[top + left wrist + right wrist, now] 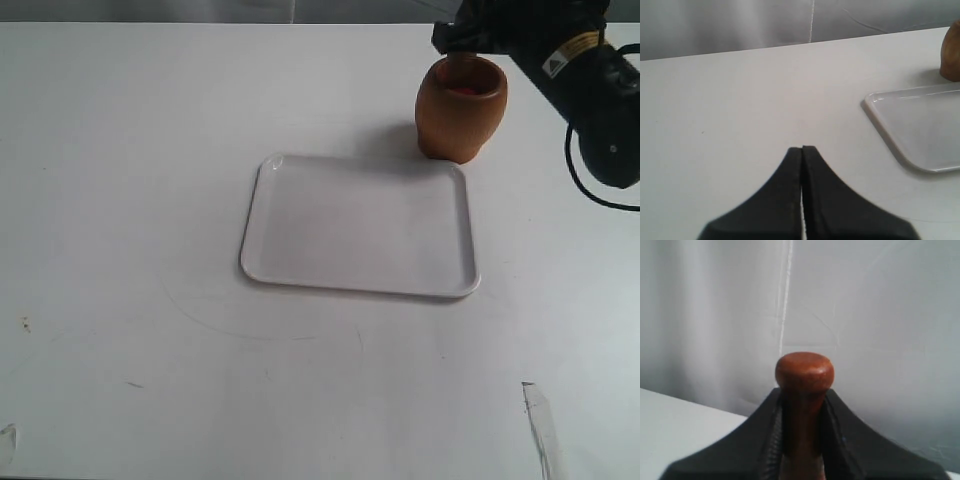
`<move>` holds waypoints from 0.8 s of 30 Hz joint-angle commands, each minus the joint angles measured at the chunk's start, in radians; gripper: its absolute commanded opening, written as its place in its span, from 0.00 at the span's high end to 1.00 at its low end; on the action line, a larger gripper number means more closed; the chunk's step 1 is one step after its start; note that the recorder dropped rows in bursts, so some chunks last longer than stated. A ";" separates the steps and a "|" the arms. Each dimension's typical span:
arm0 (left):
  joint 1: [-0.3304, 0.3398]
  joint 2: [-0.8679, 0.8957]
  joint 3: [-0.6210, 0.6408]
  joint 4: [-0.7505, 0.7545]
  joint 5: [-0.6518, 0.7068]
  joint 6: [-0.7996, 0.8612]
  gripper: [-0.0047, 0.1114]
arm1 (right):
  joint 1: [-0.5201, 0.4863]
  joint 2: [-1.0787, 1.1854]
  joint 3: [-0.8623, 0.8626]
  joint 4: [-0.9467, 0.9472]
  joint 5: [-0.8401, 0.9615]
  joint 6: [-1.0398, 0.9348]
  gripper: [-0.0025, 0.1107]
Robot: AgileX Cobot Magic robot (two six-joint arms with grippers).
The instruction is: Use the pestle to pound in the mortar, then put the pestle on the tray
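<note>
The pounding step is judged to be in hand. The pestle is clamped just below its round knob between the fingers of the right gripper, which are closed against its neck. In the exterior view that gripper is held right over the mouth of the mortar. The pestle's thick end is hidden, so how deep it sits in the cup cannot be told. A reddish inside is seen at the mortar's rim; no other contents can be made out. The mortar is stood upright on the table, just beyond the far right corner of the tray, on which nothing is seen. The left gripper is closed tip to tip with nothing between, over bare table near the tray. Once pounding is done, a straight lift clear of the rim is called for, then a short carry to the tray and a low, flat release so that the round pestle is not set rolling
</note>
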State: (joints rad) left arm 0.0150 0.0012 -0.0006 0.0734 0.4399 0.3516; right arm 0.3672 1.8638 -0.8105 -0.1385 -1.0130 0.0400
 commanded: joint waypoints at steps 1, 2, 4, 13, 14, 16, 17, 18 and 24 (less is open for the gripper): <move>-0.008 -0.001 0.001 -0.007 -0.003 -0.008 0.96 | -0.009 0.090 0.000 0.056 -0.056 -0.007 0.98; -0.008 -0.001 0.001 -0.007 -0.003 -0.008 0.96 | -0.009 0.112 0.000 0.068 -0.057 -0.007 0.98; -0.008 -0.001 0.001 -0.007 -0.003 -0.008 0.96 | -0.009 0.148 0.000 0.072 -0.059 -0.007 0.98; -0.008 -0.001 0.001 -0.007 -0.003 -0.008 0.96 | -0.009 0.203 0.002 0.067 -0.128 -0.012 0.98; -0.008 -0.001 0.001 -0.007 -0.003 -0.008 0.96 | -0.009 0.181 0.002 0.067 -0.148 -0.013 0.98; -0.008 -0.001 0.001 -0.007 -0.003 -0.008 0.96 | -0.009 0.120 0.000 0.067 -0.166 -0.014 0.98; -0.008 -0.001 0.001 -0.007 -0.003 -0.008 0.96 | -0.009 0.076 0.000 0.067 -0.168 -0.020 0.98; -0.008 -0.001 0.001 -0.007 -0.003 -0.008 0.96 | -0.009 0.038 -0.002 0.072 -0.168 -0.034 0.98; -0.008 -0.001 0.001 -0.007 -0.003 -0.008 0.96 | -0.009 -0.233 -0.030 0.074 -0.040 -0.071 0.98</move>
State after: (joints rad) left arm 0.0150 0.0012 -0.0006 0.0734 0.4399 0.3516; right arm 0.3672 1.7219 -0.8246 -0.0743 -1.1084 -0.0182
